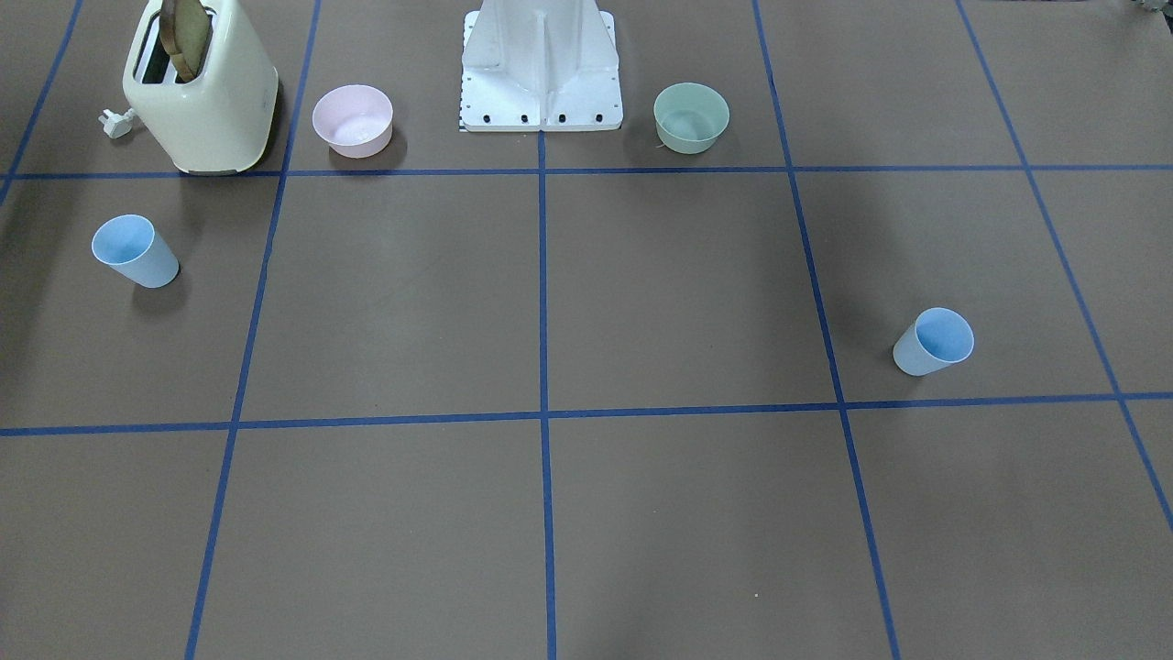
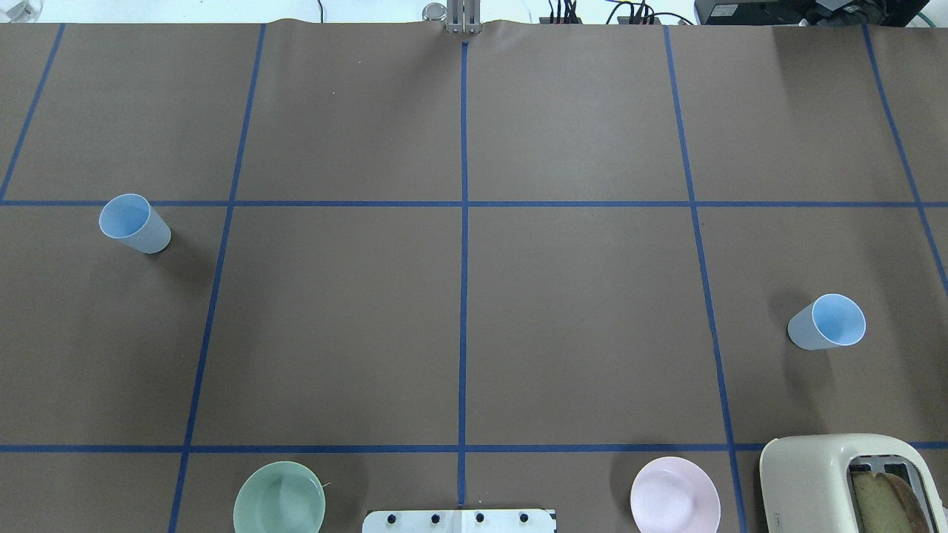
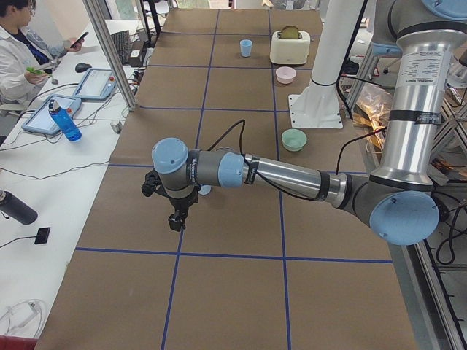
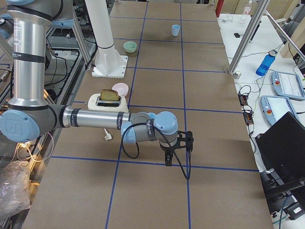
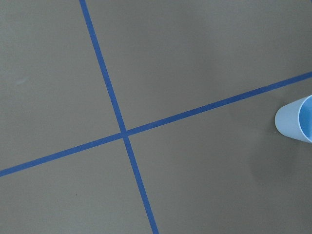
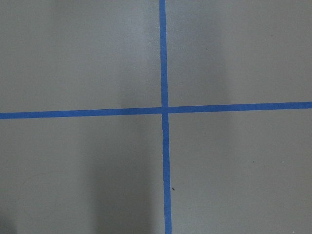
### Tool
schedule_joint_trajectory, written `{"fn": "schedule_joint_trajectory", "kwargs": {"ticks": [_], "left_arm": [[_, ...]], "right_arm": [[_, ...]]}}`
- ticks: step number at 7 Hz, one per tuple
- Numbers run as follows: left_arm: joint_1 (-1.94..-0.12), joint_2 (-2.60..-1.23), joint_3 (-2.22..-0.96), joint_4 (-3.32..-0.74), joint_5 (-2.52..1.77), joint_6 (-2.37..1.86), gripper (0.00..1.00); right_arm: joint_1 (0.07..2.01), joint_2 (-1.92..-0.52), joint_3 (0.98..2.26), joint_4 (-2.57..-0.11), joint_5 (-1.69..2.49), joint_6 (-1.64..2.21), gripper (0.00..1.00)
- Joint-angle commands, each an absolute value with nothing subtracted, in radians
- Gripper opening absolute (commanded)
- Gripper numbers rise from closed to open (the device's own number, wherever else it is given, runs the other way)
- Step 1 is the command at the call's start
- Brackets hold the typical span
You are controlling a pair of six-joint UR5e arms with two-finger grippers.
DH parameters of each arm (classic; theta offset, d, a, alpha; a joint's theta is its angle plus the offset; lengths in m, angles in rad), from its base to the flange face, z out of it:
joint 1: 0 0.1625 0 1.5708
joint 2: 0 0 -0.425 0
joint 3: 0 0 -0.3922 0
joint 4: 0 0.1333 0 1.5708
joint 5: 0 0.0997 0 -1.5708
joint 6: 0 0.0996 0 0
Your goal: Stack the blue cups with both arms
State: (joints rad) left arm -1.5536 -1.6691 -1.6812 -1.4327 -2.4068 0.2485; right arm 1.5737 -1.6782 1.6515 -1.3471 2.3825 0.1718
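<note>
- On the table (image 1: 678, 293), out from the pedestal base (image 1: 541, 69) toward the robot's left: left blue cup (image 2: 135, 223), upright, mouth up.
- Out from the pedestal base toward the robot's right: right blue cup (image 2: 827, 322), upright, mouth up, less far out from the base than the left one.
- Well apart from each other, one on each side of the base, not yet stacked.
- Near the pedestal base on the robot's left: mint-green bowl (image 1: 691, 117).
- Near the base on the robot's right: pink bowl (image 1: 353, 120); past it, further from the base, cream toaster (image 1: 202, 92) with a bread slice (image 1: 183, 37) up in a slot.
- Left arm (image 3: 292, 175) stretched low out from the base side; left hand (image 3: 175, 221) pointing down above the table, near the left blue cup, which is partly hidden behind the arm.
- Left hand opening: cannot tell, seen from the side only; not holding a cup.
- Same cup cut off at the right edge of the left wrist view.
- Right arm (image 4: 95, 118) stretched low, out past the toaster from the base; right hand (image 4: 168, 161) pointing down above the blue tape lines (image 6: 164, 109).
- Right hand opening: cannot tell, side view only; not holding a cup.
</note>
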Motion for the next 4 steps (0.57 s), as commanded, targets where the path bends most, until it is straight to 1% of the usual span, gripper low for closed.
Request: {"fn": "schedule_joint_trajectory", "kwargs": {"ticks": [1, 4], "left_arm": [[-1.554, -1.667, -1.681, -1.433, -2.407, 0.249, 0.99], [-1.551, -1.681, -1.698, -1.433, -2.408, 0.245, 0.99]], "right_arm": [[1.574, -1.68, 1.661, -1.347, 2.385, 0.164, 1.0], [1.572, -1.623, 1.666, -1.347, 2.41, 0.265, 1.0]]}}
